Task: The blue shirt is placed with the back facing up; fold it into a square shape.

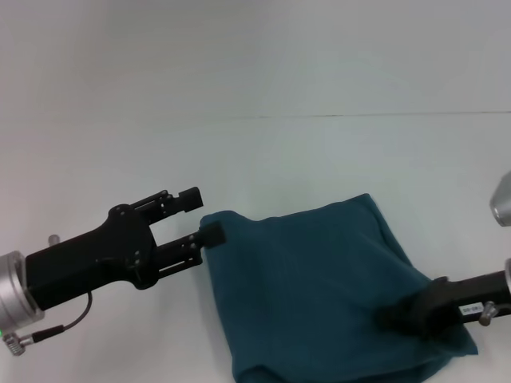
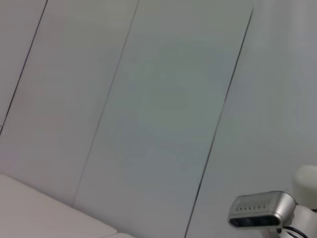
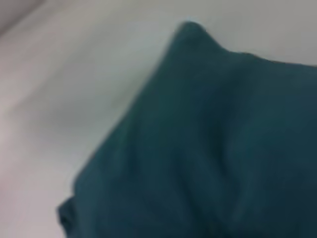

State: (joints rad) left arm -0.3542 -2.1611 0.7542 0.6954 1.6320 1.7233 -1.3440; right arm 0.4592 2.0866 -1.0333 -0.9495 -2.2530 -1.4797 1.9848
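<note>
On the white table (image 1: 263, 72), toward the robot's right and near its body, lies one blue shirt (image 1: 319, 295), folded into a rough four-sided bundle with only plain fabric showing. Its near edge runs out of the head view. The right wrist view shows the same shirt (image 3: 208, 148) close up, one corner pointing away.

Two grippers are in view. The left gripper (image 1: 205, 215) reaches in from the robot's left, jaws parted, its lower finger touching the shirt's left far corner. The right gripper (image 1: 399, 315) rests on the shirt's right near part; whether its fingers are open or closed cannot be told.

The left wrist view shows only pale wall panels (image 2: 163, 109) and a camera (image 2: 260, 210).
</note>
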